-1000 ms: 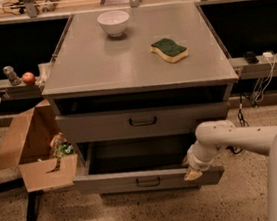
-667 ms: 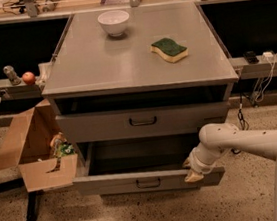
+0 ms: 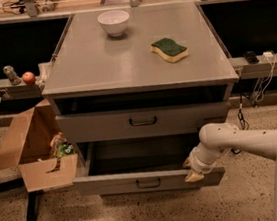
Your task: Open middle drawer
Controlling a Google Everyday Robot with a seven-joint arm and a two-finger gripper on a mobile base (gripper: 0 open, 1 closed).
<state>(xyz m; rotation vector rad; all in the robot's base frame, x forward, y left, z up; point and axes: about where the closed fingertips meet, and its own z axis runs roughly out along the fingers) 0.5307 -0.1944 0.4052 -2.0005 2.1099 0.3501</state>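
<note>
The middle drawer (image 3: 112, 184) is a wide grey metal drawer with a small dark loop handle (image 3: 148, 183) at its centre. It stands pulled out well in front of the cabinet, and its dark inside shows. My gripper (image 3: 193, 171) is at the right part of the drawer's front, on its top rim, at the end of my white arm (image 3: 243, 140), which comes in from the right. The taller-fronted top drawer (image 3: 143, 121) sits above. The lowest drawer is the pulled-out one.
On the grey cabinet top (image 3: 87, 63) stand a white bowl (image 3: 114, 22) and a green-and-yellow sponge (image 3: 170, 49). An open cardboard box (image 3: 32, 145) with small items stands left of the drawers. A shelf at the left holds a red ball (image 3: 28, 77). Cables hang at the right.
</note>
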